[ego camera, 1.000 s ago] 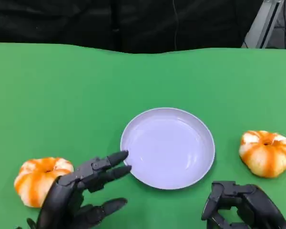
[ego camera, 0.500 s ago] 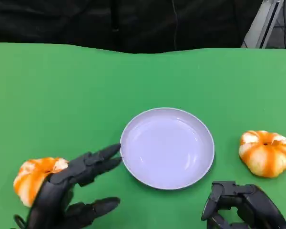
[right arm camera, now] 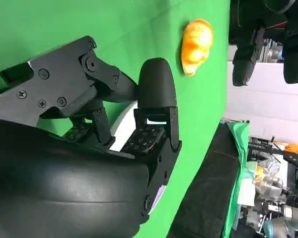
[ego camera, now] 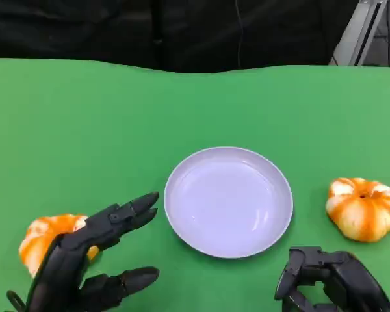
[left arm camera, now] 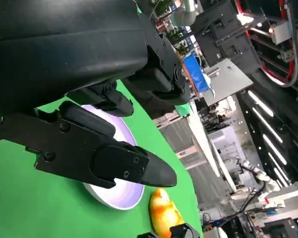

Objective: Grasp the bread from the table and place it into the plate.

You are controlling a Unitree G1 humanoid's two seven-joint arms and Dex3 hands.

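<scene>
Left hand is spread, holding nothing, hovering partly over the left pumpkin-shaped bread. Right hand is curled in on nothing. White plate is bare. Suggest centring the fingers over the bun, wrapping both sides before lifting

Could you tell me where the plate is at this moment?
In the head view the plate sits mid-table on the green cloth, between two orange breads, with the left hand just beside its near-left rim.
</scene>
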